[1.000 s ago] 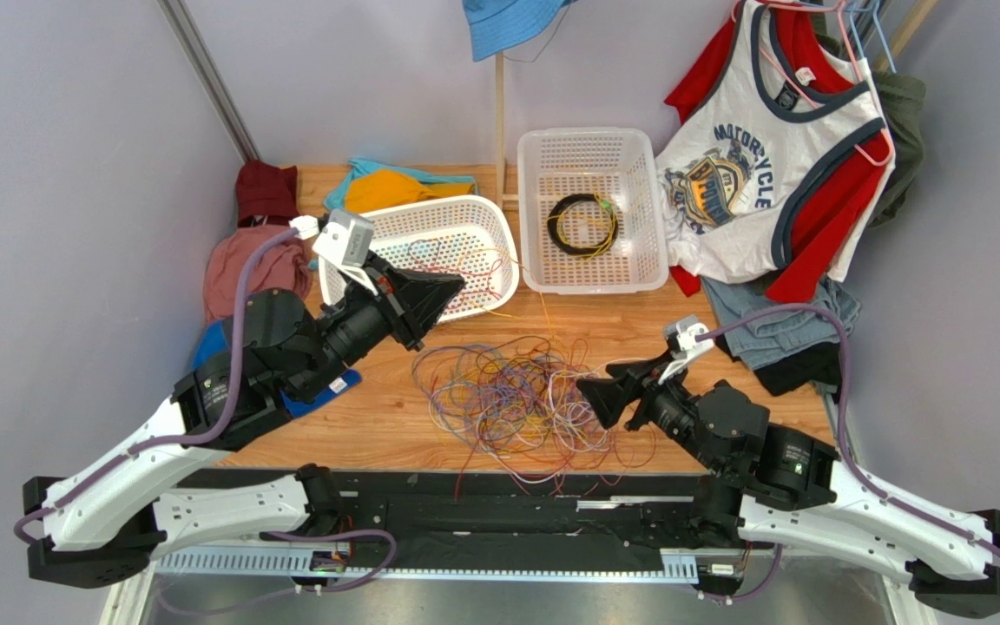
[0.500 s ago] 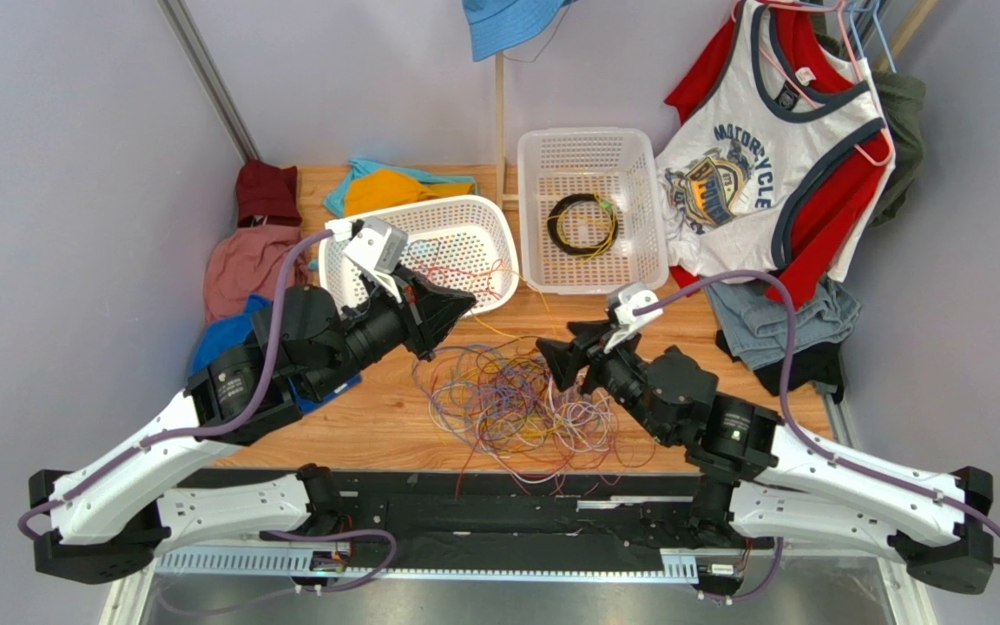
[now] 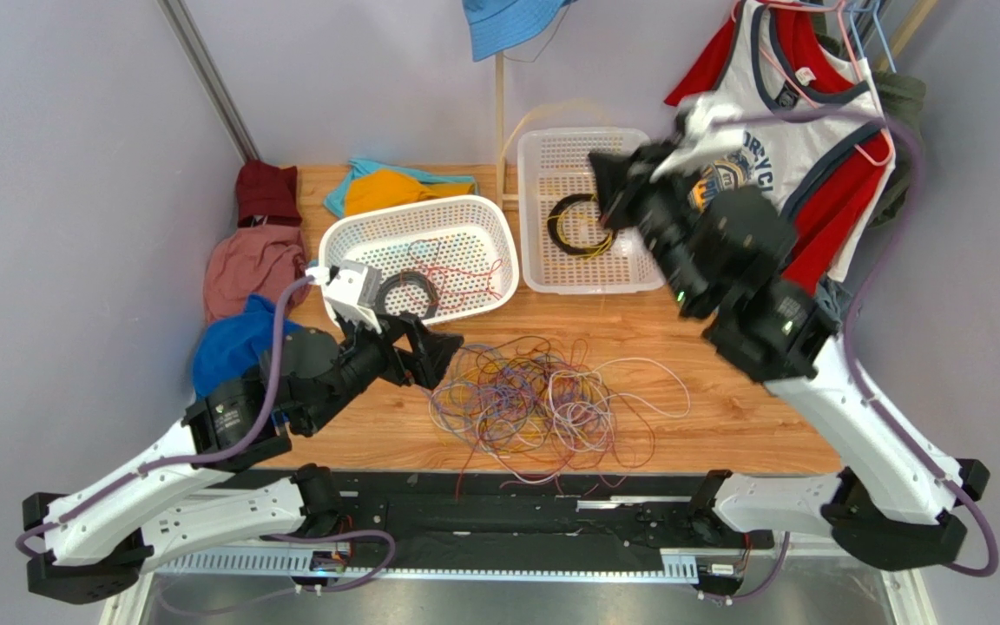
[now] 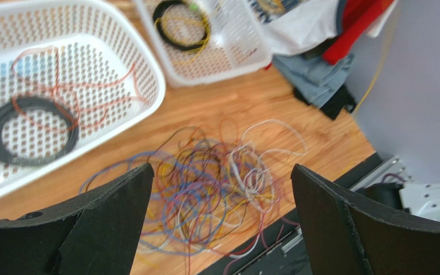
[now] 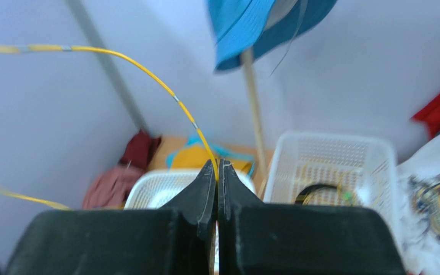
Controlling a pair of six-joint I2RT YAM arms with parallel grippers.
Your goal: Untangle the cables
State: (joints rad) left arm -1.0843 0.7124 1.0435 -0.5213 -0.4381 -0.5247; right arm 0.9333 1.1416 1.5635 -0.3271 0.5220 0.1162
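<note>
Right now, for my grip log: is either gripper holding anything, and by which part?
The right gripper pinches a yellow cable between its fingertips, somewhere along its length; no cable end shows. The left gripper is open, holding nothing.

From the right wrist we see the yellow cable [image 5: 147, 71] run off the left edge, its pinched part hidden between the closed fingers [image 5: 199, 189]. Everything behind is soft, and the hat [image 5: 251, 28] is cut by the top edge. In our top view the right gripper [image 3: 607, 182] is a smear over the far basket [image 3: 597, 276]. From the left wrist, wide-set fingers [image 4: 113, 217] hide the near fringe of the cables [image 4: 205, 177], whose crossings are too fine to tell.
</note>
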